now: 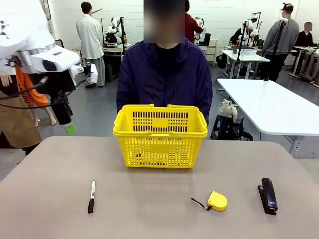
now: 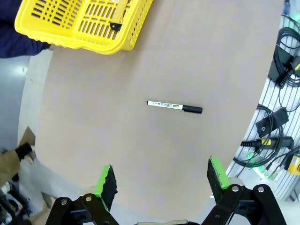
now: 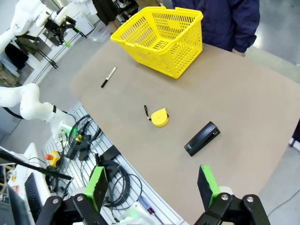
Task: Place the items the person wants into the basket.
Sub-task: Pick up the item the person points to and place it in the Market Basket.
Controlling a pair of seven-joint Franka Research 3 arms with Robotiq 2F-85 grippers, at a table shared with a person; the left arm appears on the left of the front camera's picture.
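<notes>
Open lab room: grey floor, white worktables (image 1: pixel 279 109) at right of the front frame, more benches and people along the back wall.

Grey-brown table (image 1: pixel 50 169) across the whole lower half, matte, rounded far corners. Cable bundles (image 3: pixel 108 164) on a slotted panel along the near edge, lower left of the right wrist frame.

Person (image 1: pixel 164 74) in a dark zip jacket at the far edge, centre top, right behind the basket.

Basket (image 1: pixel 159 149), yellow, centre of frame near the far edge, upright, handles folded down. Yellow-and-black utility knife (image 2: pixel 120 14) inside it, seen at top of the left wrist frame.

Left gripper (image 2: pixel 161 176) high in the air at upper left of the front frame, jaws wide, holding nothing. Right gripper (image 3: pixel 152 183) above the near right corner, jaws wide, also holding nothing.

Black stapler (image 1: pixel 268 195) at lower right, lying flat.

Tape measure (image 1: pixel 217 200), yellow with black strap, lower centre-right, near the stapler but apart from it.

Marker (image 1: pixel 91 196), white barrel and black cap, lower left, well apart from the rest.
</notes>
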